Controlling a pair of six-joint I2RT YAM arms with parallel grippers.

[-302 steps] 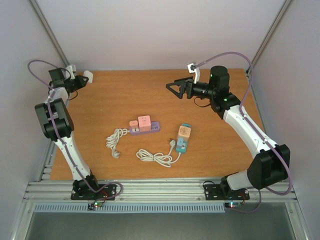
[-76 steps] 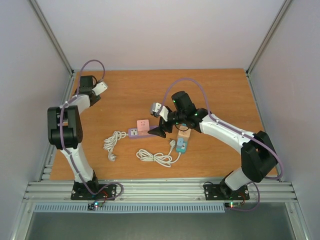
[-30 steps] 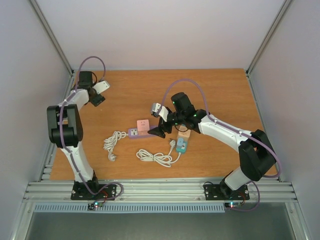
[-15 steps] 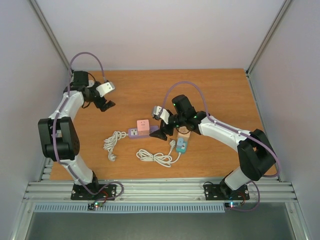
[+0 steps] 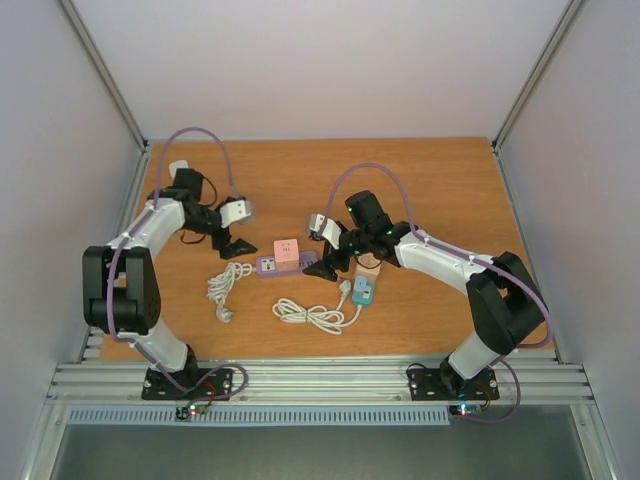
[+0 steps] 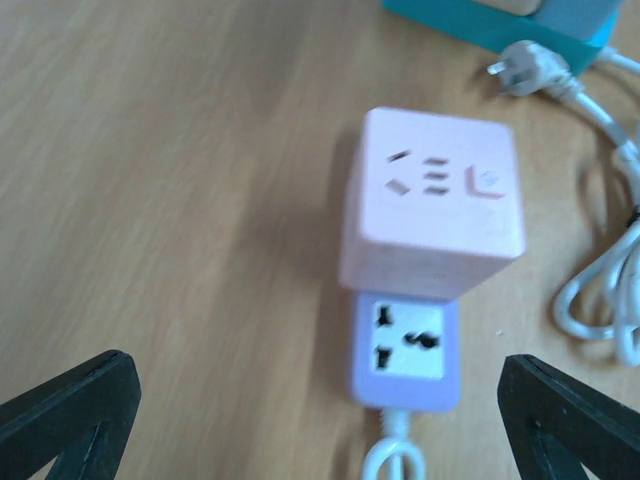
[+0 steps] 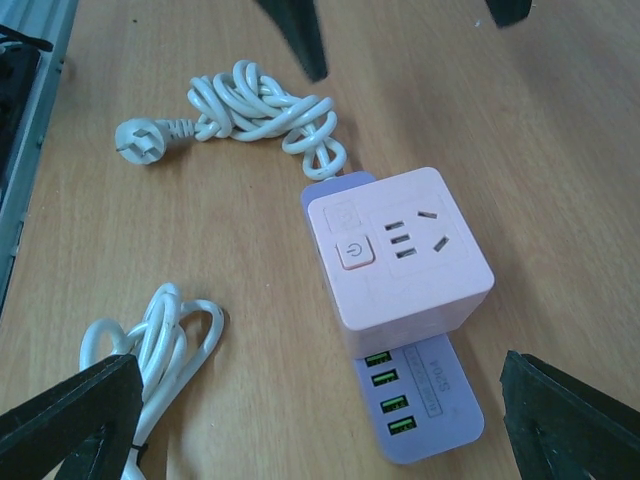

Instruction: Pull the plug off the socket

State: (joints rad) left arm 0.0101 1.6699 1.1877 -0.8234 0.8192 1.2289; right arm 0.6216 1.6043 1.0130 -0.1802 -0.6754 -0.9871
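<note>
Seeing pink plug seated on purple socket strip, middle of the table. Flanking it at either end: left fingers and right fingers, both spread wide, grasping nothing. Not brushing the strip on the right.

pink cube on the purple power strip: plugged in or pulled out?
Plugged in. The pink cube sits flat on the purple power strip, both strip ends showing from under it.
</note>
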